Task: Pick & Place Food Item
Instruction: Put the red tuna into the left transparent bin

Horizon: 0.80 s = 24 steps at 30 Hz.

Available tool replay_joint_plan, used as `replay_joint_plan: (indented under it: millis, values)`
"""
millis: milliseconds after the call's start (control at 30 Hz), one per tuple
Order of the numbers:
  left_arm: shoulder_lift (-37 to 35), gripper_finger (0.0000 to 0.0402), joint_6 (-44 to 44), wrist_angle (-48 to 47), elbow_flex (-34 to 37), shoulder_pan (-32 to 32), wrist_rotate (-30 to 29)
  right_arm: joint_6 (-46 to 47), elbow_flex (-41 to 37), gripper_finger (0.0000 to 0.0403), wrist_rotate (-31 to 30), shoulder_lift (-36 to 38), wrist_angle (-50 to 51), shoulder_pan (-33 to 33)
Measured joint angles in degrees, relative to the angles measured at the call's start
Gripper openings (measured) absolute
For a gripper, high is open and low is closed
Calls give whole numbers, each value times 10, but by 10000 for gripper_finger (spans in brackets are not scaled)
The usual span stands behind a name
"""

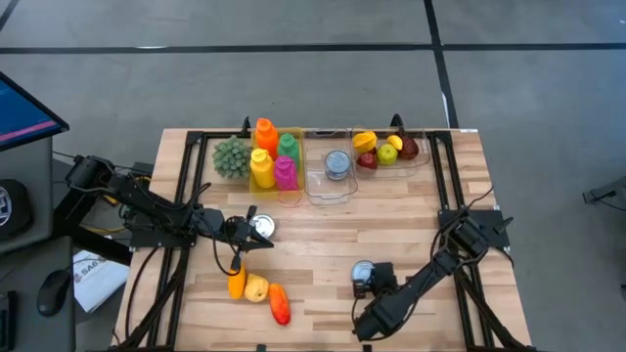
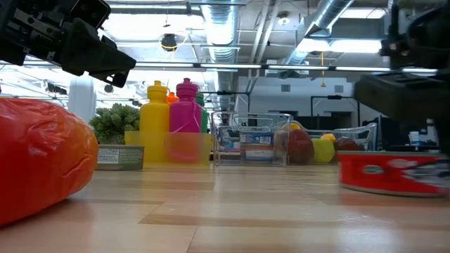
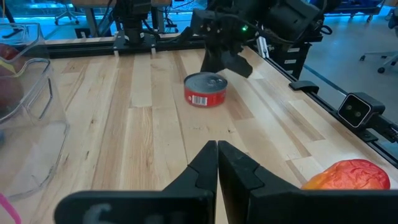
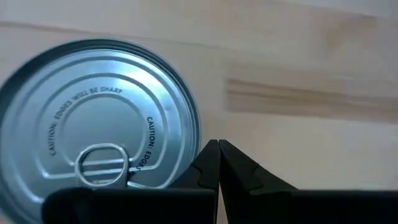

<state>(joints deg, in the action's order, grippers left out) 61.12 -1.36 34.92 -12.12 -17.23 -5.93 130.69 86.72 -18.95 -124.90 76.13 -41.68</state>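
Bare table mid; bins block rear edge.

Dark jointed arms; black cables

Bright, even overhead light across the table, shadows soft and short; ceiling lamps flare white in the low view, the red food item at nine o'clock looms blurred; can lid glints, sharp
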Motion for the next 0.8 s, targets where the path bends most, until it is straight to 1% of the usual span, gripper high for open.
replay_joint_plan:
  millis: [167,300,400,467,567,633,800]
  values:
    - [0,2,0,0,0,0,0,-35,0,0,-59,0,-55,19]
    - [0,2,0,0,0,0,0,-89,0,0,-111,0,-105,45]
    - [0,2,0,0,0,0,0,-140,0,0,-129,0,-141,67]
    - [0,2,0,0,0,0,0,-173,0,0,-128,0,-162,82]
    - [0,2,0,0,0,0,0,-186,0,0,-129,0,-156,95]
    - [0,2,0,0,0,0,0,-181,1,0,-129,0,-133,98]
    - [0,2,0,0,0,0,0,-183,29,0,-129,2,-88,102]
